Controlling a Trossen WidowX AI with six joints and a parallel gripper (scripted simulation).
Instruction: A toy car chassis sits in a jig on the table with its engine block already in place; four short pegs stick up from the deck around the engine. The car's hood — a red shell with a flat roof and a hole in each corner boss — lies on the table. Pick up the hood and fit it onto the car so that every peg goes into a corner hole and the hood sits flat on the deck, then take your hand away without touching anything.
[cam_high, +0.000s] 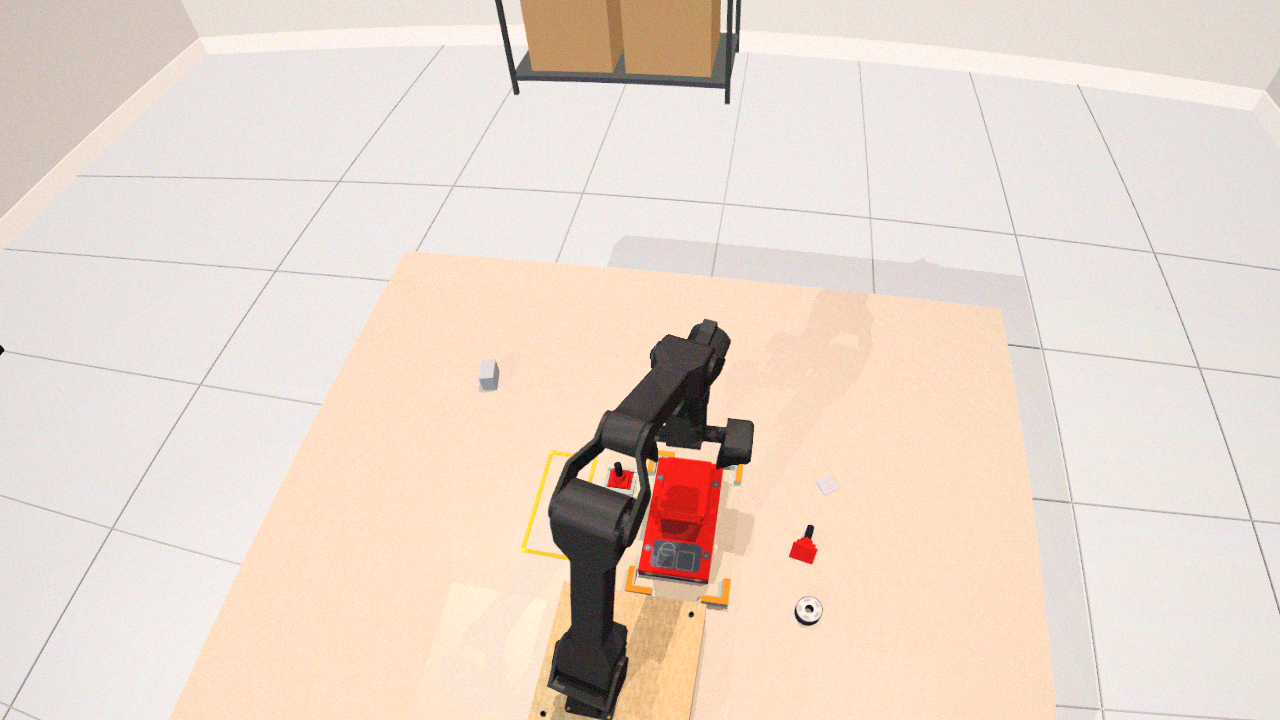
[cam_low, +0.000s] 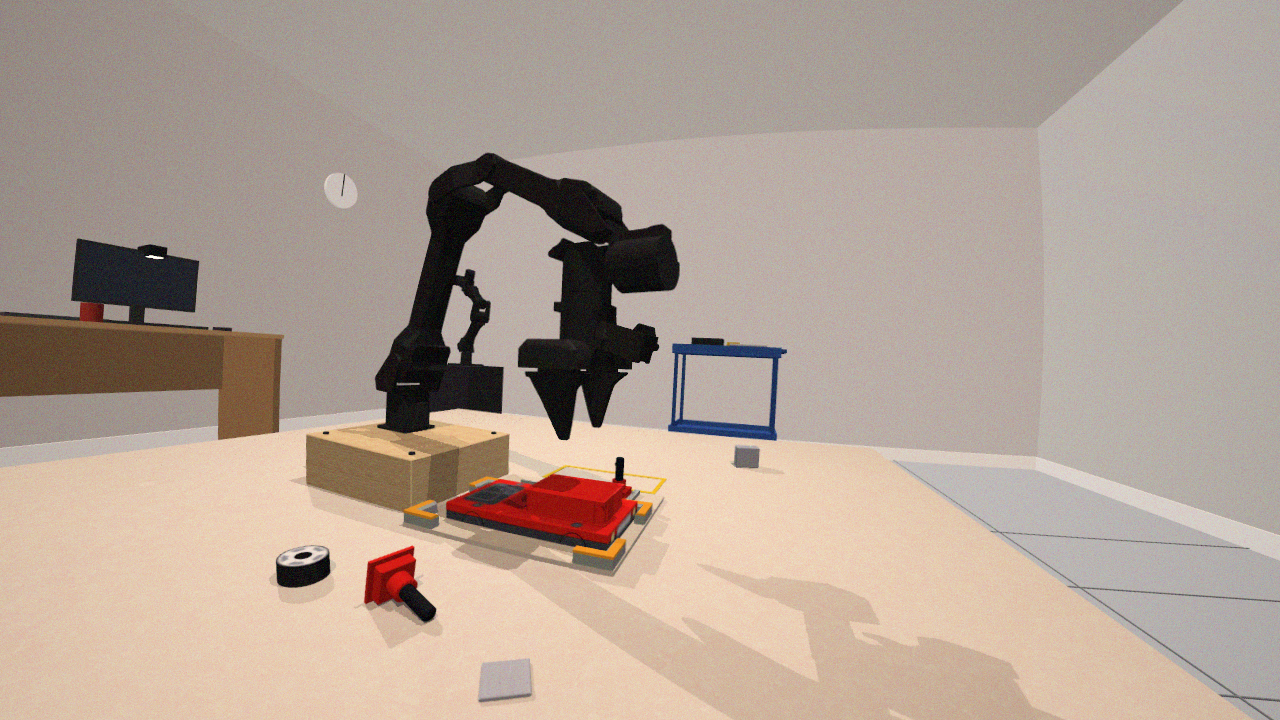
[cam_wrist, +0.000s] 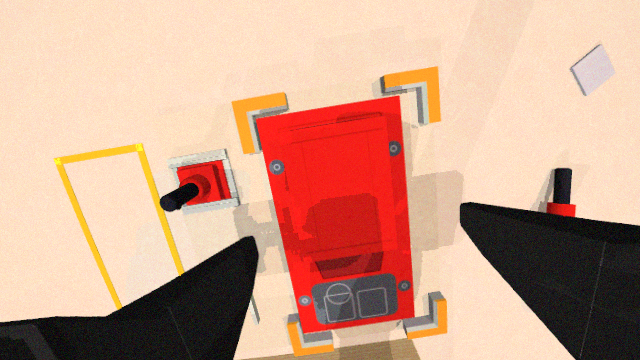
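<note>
The red hood (cam_high: 691, 474) (cam_low: 572, 501) (cam_wrist: 345, 170) lies over the chassis in the jig (cam_high: 721, 598) (cam_low: 599, 549) (cam_wrist: 434, 97) and looks level. Grey round peg ends show at all four corner holes in the wrist view. The hood hides the engine block, and only a dark edge of the chassis shows beneath it in the exterior view. My gripper (cam_low: 580, 432) (cam_wrist: 357, 229) is open and empty, raised above the hood. Its fingertips stand apart on either side of the hood in the wrist view and touch nothing.
A red piece with a black stick (cam_high: 619, 480) (cam_wrist: 192, 171) stands in a grey holder left of the jig, beside a yellow outline (cam_wrist: 97, 154). Right of the jig are a second such piece (cam_high: 802, 551) (cam_low: 391, 574), a wheel (cam_high: 796, 615) (cam_low: 303, 577) and a grey tile (cam_high: 827, 484) (cam_low: 505, 680).
</note>
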